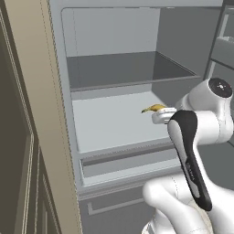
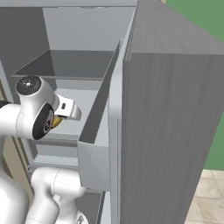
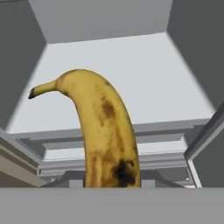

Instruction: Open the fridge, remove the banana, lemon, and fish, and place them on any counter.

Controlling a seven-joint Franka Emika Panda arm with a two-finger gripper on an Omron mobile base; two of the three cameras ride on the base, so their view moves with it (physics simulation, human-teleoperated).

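Close to the hand camera, the banana rises from the end effector, apparently pinched, with the bent arm reaching into the open fridge.

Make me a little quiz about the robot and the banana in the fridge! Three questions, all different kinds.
1. True or false: the fridge door is closed.
2. Which fruit rises right in front of the hand camera? A) lemon B) banana C) apple
3. Fill in: in the left base view, the banana's tip pokes out over the pale ____ of the fridge.

Key:
1. False. The door stands open and the shelves inside show.
2. B. It is yellow with brown spots and a dark stem end.
3. Shelf.
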